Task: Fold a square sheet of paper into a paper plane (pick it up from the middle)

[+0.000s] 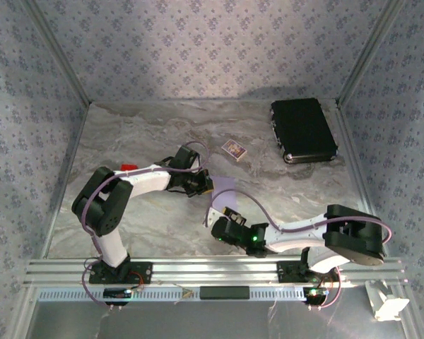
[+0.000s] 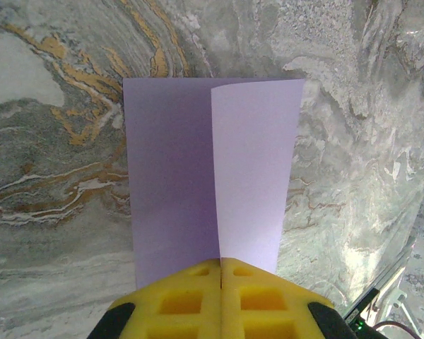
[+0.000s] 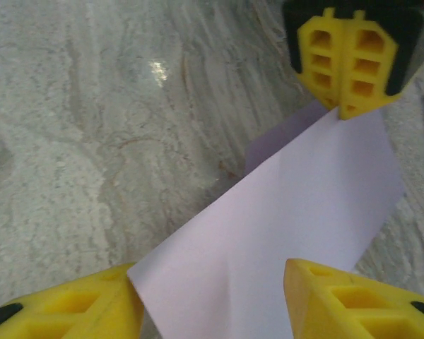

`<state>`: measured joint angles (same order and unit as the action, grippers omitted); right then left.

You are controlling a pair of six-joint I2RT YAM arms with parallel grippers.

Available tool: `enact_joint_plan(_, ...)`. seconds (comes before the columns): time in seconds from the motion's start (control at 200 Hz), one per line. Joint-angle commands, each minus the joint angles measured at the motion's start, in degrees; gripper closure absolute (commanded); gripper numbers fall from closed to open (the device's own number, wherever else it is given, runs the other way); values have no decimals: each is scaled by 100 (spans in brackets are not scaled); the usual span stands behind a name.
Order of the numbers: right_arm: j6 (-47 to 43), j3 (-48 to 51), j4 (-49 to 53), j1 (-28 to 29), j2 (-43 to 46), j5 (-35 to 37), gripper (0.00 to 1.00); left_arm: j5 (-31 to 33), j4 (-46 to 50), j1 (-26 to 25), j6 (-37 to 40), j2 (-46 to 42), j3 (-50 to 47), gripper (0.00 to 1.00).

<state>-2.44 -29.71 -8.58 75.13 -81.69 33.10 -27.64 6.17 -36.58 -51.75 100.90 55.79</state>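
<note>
**Location.** The lilac sheet of paper (image 2: pixel 212 176) was found between the two grippers, over the middle of the marble table (image 1: pixel 148 134). It was folded lengthwise with one side brought over as a flap, the flap lit and the layer below in shadow.

**Grip.** The left gripper (image 2: pixel 221 272) was clenched on the sheet at one end of the flap's free edge. Its yellow pads were pressed flat together, and the free edge ran straight out from between them. The right gripper (image 3: pixel 212 282) stood released. Its fingers (image 3: pixel 353 296) were well apart, the opposite end of the sheet lay between them, and neither pad was seen pressing on it.

**Handling.** The sheet was judged very light, thin and limp. It would hold shape only along the crease, and would sag, curl or crumple under a careless squeeze. It is best taken on the crease or right at an edge, with flat pads and little force. A pull from both ends would risk a tear or a skewed fold.

**Not determined.** In each wrist view, one end of the sheet was hidden behind the fingers or ran off the frame. Whether any part rested on the table could not be told. In the overhead view the arms covered much of the sheet. A patterned card (image 1: pixel 234 149), a black case (image 1: pixel 304 131) and a red block (image 1: pixel 129 168) lay apart from the work.
</note>
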Motion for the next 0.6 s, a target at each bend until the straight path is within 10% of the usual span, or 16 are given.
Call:
enact_joint_plan(0.0,92,-117,99,23,75,268,49,-12,113,36,-33,-185,178,100)
enact_joint_plan(0.595,138,211,-188,-7,422,-127,79,65,101,30,-52,-210,114,100)
